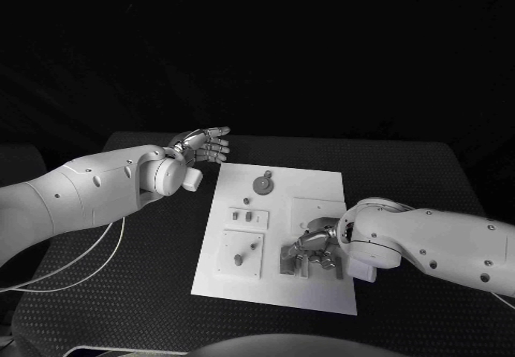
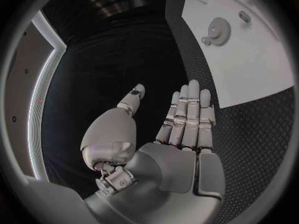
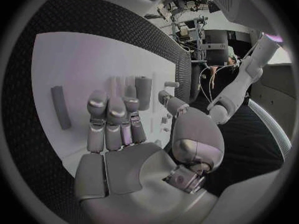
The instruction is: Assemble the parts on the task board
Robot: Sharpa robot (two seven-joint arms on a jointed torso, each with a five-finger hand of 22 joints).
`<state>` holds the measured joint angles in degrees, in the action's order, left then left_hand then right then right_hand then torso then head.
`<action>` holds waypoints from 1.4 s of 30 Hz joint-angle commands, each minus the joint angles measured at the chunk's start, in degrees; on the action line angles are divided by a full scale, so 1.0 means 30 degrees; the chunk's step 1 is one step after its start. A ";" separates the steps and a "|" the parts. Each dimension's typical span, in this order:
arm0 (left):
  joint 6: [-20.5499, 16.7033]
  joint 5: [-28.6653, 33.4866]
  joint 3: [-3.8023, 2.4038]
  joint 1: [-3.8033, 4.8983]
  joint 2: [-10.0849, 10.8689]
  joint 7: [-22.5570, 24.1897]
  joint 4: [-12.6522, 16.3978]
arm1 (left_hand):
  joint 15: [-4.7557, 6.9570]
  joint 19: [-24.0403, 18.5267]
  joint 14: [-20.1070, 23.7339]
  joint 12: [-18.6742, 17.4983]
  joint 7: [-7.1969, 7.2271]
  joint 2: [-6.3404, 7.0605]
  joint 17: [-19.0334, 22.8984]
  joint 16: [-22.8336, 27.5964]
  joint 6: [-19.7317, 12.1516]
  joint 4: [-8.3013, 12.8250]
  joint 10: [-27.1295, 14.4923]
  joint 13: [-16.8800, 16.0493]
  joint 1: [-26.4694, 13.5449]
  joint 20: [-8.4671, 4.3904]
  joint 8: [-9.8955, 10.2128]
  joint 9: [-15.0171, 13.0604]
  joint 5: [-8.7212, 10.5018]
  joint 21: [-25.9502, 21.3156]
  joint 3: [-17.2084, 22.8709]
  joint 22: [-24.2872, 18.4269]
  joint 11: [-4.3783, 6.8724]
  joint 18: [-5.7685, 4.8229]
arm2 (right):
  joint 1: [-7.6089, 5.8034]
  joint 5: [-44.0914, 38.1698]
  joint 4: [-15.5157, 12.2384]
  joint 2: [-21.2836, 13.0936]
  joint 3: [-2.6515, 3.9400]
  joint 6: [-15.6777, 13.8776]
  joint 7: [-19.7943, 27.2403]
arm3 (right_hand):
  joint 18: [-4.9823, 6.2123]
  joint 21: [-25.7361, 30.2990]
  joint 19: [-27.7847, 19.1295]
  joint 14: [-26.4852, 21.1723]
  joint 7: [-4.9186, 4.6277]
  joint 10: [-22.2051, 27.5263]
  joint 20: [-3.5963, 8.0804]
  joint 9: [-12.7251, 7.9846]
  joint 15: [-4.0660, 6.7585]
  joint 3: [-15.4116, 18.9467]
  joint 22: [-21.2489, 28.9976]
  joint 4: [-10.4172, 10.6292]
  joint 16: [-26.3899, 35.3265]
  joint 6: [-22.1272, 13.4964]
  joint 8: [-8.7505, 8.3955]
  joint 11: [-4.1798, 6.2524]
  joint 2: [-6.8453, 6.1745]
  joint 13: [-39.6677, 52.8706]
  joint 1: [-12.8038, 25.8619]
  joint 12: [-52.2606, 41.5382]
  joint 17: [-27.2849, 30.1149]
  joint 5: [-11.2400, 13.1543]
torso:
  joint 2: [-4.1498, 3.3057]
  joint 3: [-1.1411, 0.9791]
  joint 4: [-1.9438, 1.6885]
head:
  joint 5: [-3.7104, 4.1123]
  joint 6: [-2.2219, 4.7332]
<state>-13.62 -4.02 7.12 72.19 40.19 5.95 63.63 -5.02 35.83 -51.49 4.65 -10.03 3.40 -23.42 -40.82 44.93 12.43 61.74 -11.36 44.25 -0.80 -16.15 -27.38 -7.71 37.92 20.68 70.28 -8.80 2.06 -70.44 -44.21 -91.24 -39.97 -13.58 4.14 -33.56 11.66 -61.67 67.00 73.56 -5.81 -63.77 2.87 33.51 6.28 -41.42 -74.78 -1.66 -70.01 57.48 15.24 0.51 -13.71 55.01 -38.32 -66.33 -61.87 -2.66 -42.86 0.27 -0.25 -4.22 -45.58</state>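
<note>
The white task board point(image 1: 281, 290) lies in the middle of the table. On it are a grey gear point(image 1: 263, 182), small pegs point(image 1: 249, 216) and one peg point(image 1: 238, 259) on raised plates. My right hand point(image 1: 311, 249) reaches down over the board's near right part, its fingers among grey parts point(image 1: 289, 262). In the right wrist view that hand point(image 3: 115, 129) has curled fingers, and an upright grey cylinder point(image 3: 144, 92) stands just past the fingertips, with nothing gripped. A flat bar point(image 3: 60, 113) lies beside it. My left hand point(image 1: 199, 146) hovers off the board's far left corner, fingers spread point(image 2: 187, 117), empty.
The black textured table point(image 1: 161, 260) surrounds the board. White cables point(image 1: 97, 256) trail from my left arm over the table's left side. The left wrist view shows the gear point(image 2: 218, 30) and a small piece point(image 2: 244, 17) near the board's corner point(image 2: 249, 74).
</note>
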 commanded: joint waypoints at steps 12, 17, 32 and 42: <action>0.0217 -0.0032 -0.0014 0.0022 -0.0004 0.0118 -0.0001 | 0.0000 -0.0159 0.0057 0.0105 -0.0002 -0.0013 -0.0042 0.0110 -0.0158 -0.0054 -0.0105 0.0033 -0.0153 0.0032 -0.0114 0.0032 0.0079 -0.0069 0.0086 0.0045 0.0047 0.0211 | 0.0158 -0.3959 -0.0837 -0.0956 -0.0116 0.0173 0.2426 | 0.1113 -0.0029 -0.0042 -0.0066 0.0041 0.0058 0.0218 0.0121 0.0162 0.0248 0.0096 -0.1248 0.0129 -0.0043 0.0040 0.0071 -0.0266 0.0085 -0.1918 0.0024 -0.0122 -0.0042 | -0.0001 -0.0021 -0.0017 | -0.0040 0.0067; 0.0247 -0.0032 -0.0014 0.0022 -0.0004 0.0120 0.0015 | 0.0000 -0.0159 0.0057 0.0106 -0.0003 -0.0016 -0.0047 0.0113 -0.0156 -0.0056 -0.0104 0.0034 -0.0154 0.0033 -0.0118 0.0033 0.0079 -0.0070 0.0090 0.0048 0.0047 0.0211 | 0.0160 -0.4514 -0.1048 -0.1020 -0.0120 0.0384 0.2688 | 0.1113 -0.0011 -0.0010 0.0056 0.0187 -0.0190 0.0123 0.0288 0.0267 0.1466 0.0188 -0.2782 0.0251 0.0397 0.0281 0.0203 0.0101 0.0069 -0.3472 0.0016 -0.0168 -0.0086 | -0.0003 -0.0003 0.0008 | -0.0069 0.0074; 0.0289 -0.0043 -0.0012 0.0020 0.0024 0.0111 0.0019 | -0.0001 -0.0162 0.0058 0.0109 -0.0003 -0.0019 -0.0064 0.0121 -0.0144 -0.0059 -0.0104 0.0036 -0.0157 0.0034 -0.0134 0.0034 0.0083 -0.0075 0.0098 0.0061 0.0050 0.0209 | 0.0420 -0.6967 -0.1617 -0.1207 -0.0124 -0.0836 0.2382 | 0.1113 0.0020 0.0150 0.0259 0.0748 -0.0673 0.0045 0.0630 0.0677 0.2894 0.0378 -0.3492 0.0388 0.1883 0.0943 0.0730 -0.0214 0.0242 -0.4205 -0.0182 -0.0280 -0.0045 | 0.0001 0.0003 0.0009 | -0.0094 0.0079; 0.0342 -0.0067 -0.0012 0.0020 0.0020 0.0083 0.0022 | -0.0002 -0.0163 0.0059 0.0111 -0.0005 -0.0020 -0.0075 0.0127 -0.0134 -0.0067 -0.0105 0.0039 -0.0168 0.0036 -0.0145 0.0036 0.0087 -0.0078 0.0099 0.0069 0.0049 0.0208 | 0.0658 -0.7423 -0.1579 -0.0960 -0.0124 -0.0625 0.1822 | 0.1113 -0.0012 0.0297 0.0377 0.1073 -0.1294 0.0038 0.0780 0.0790 0.3110 0.0464 -0.2807 0.0424 0.2658 0.1210 0.1047 0.0092 0.0367 -0.3728 -0.0325 -0.0303 -0.0050 | 0.0003 0.0018 -0.0016 | -0.0097 0.0009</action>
<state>-13.48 -4.04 7.13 72.18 40.32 5.88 63.59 -5.02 35.83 -51.49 4.65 -10.03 3.40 -23.57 -40.82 44.93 12.37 61.74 -11.32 44.25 -0.80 -16.37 -27.35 -7.71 37.92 20.74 70.43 -8.80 2.05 -68.58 -64.60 -95.98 -42.95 -13.94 2.14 -27.19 13.10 -61.67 67.46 74.61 -2.41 -67.31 3.10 35.76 8.44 -32.10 -73.46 -10.32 -68.91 65.03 18.75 3.79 -13.68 56.04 -49.61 -67.00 -62.72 -2.66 -42.86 0.31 -0.25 -4.48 -45.48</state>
